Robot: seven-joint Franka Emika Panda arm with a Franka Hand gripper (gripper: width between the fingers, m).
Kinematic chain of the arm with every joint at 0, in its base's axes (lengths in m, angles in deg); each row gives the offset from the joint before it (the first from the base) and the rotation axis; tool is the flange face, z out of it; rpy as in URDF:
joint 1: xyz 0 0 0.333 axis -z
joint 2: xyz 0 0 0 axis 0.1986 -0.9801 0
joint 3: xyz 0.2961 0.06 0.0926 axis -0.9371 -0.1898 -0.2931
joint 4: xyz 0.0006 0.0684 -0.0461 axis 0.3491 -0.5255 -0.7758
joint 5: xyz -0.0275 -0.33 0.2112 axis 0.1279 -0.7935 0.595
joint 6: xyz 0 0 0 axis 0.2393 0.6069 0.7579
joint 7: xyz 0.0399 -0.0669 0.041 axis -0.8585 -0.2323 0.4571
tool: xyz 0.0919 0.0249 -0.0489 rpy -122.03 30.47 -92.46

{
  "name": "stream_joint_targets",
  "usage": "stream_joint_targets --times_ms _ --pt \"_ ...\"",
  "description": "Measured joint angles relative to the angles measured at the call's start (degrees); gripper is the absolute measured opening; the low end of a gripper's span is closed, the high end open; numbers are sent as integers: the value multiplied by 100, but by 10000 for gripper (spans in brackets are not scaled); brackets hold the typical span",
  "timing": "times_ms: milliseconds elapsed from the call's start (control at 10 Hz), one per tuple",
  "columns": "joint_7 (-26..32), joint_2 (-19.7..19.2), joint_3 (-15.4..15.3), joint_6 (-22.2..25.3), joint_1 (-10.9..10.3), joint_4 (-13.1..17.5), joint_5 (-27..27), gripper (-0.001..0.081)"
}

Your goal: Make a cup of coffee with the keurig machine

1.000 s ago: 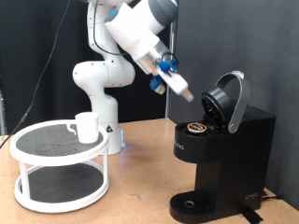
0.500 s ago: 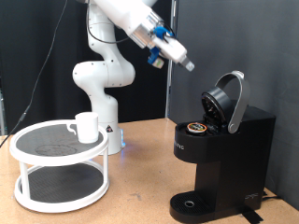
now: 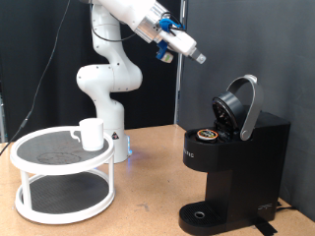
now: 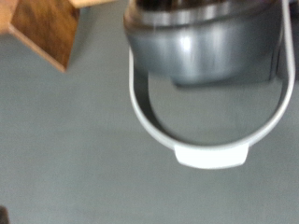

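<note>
My pincer (image 3: 200, 59) hangs high above the keurig machine (image 3: 232, 167), whose lid stands open with a pod (image 3: 207, 135) seated; the cup (image 3: 92, 133) stands apart.

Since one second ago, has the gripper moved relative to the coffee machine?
Yes. In the exterior view the gripper has risen, from beside the open lid of the coffee machine to well above it.

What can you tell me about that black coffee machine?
The machine is a boxy, matte black brewer with silver lettering on its front band. Its rounded lid stands hinged open, with a brown-topped pod seated in the chamber. It rests on the wooden table at the exterior view's right. Nothing stands on its round drip tray.
</note>
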Motion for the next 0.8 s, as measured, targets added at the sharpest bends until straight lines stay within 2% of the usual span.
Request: stream_joint_targets --times_ms 200,600,800 --pt "-83 -50 -203 -142 -102 130 252 735" --pt "-772 -251 -967 -711 -170 399 -220 735" --pt "-983 -378 -1319 -1029 -228 502 -266 735"
